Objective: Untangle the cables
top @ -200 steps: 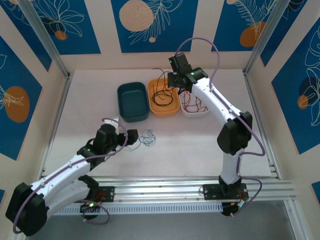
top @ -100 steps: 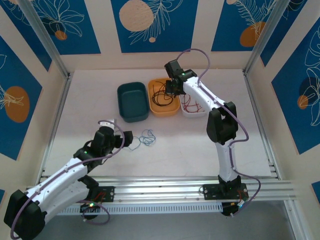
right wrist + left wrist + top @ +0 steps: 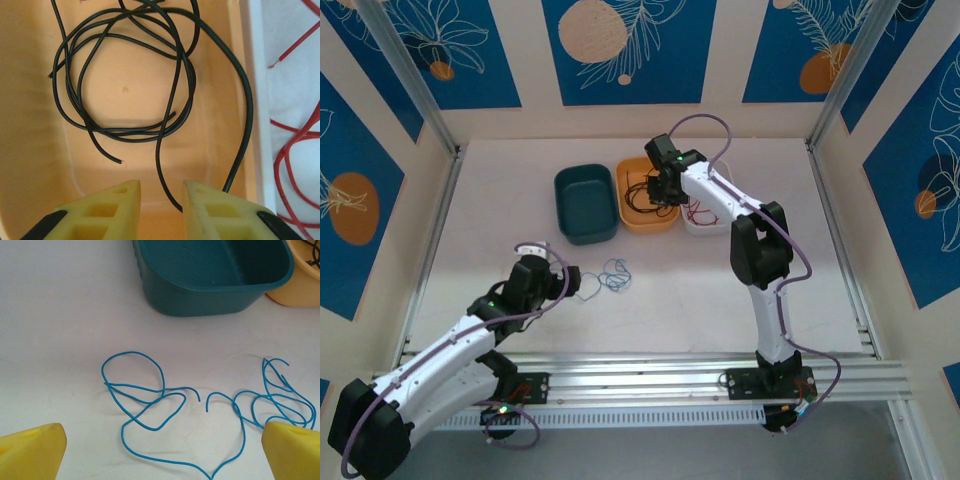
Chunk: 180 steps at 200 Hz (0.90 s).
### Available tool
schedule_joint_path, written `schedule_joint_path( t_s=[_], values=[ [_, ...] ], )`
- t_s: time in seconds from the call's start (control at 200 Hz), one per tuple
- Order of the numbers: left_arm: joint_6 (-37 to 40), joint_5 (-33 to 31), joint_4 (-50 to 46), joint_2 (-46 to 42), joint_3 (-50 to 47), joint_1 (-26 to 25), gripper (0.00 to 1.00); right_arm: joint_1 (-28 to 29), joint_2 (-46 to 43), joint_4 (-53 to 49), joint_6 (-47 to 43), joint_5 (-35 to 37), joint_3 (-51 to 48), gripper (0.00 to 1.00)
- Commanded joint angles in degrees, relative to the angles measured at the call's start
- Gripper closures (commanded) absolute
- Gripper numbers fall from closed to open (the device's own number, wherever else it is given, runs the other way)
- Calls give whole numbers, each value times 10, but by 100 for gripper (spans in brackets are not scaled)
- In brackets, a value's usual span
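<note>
Right arm dropped into the orange bin since a second ago; right gripper jaws now slightly apart, a black cable strand running loose between them. Left gripper, jaws wide apart, sits nearest the blue cable, which sprawls sideways, jaw to jaw, on bare table with plenty of room.

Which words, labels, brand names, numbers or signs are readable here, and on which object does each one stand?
None can be read.
The teal bin, the orange bin and the blue cable carry no writing.
The wall panels show only leaf and circle drawings, no letters.
</note>
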Motion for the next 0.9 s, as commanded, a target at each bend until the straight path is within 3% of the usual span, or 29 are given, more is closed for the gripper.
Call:
schedule_joint_path(
  t_s=[0.0,0.435,0.895],
  values=[
    [-9,-11,-19,4,21,0,0,7,-19,-5,-11,-5,-14,68],
    [-17,13,-28,64,40,24,0,30,-98,-23,-25,85,-61,64],
    [-12,51,13,124,48,90,0,59,-50,-60,-17,150,-34,67]
  ],
)
